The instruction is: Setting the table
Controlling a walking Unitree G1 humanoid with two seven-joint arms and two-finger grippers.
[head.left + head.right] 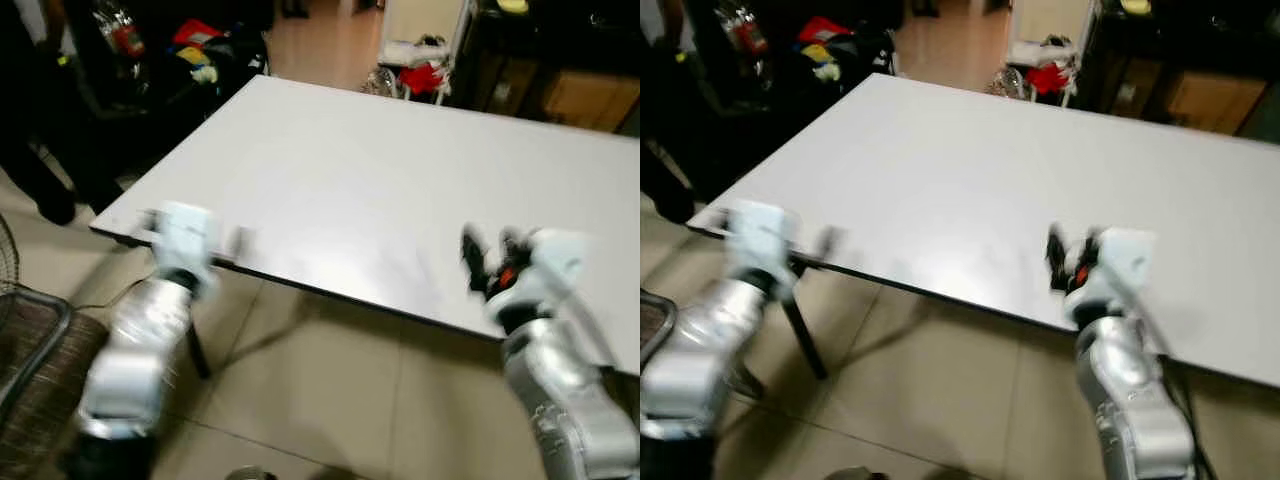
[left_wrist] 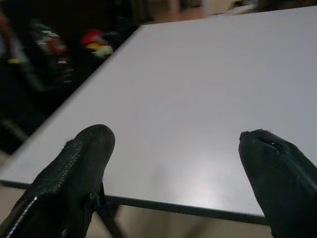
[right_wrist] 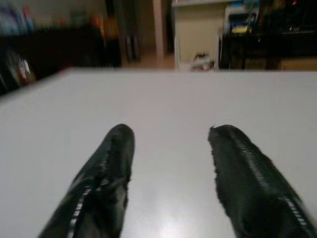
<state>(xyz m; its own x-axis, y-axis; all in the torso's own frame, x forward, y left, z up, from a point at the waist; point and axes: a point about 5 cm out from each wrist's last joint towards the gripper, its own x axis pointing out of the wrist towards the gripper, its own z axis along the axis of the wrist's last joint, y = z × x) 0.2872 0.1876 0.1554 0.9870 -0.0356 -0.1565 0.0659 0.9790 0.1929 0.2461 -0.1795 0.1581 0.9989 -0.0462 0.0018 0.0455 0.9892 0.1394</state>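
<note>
From the head, a smooth matte white table (image 1: 400, 180) stands on beige floor tiles, its thin dark edge nearest; both silver arms, blurred, reach its near edge, with dim clutter beyond. In the left wrist view the left gripper (image 2: 176, 163) spreads its textured black fingers wide, holding nothing, at the edge. In the right wrist view the right gripper (image 3: 171, 163) hangs open and empty above the tabletop.

Two silver arms, raised forward
Left gripper (image 2: 173, 163) fingers spread wide; right gripper (image 3: 171, 163) likewise parted (both empty).
</note>
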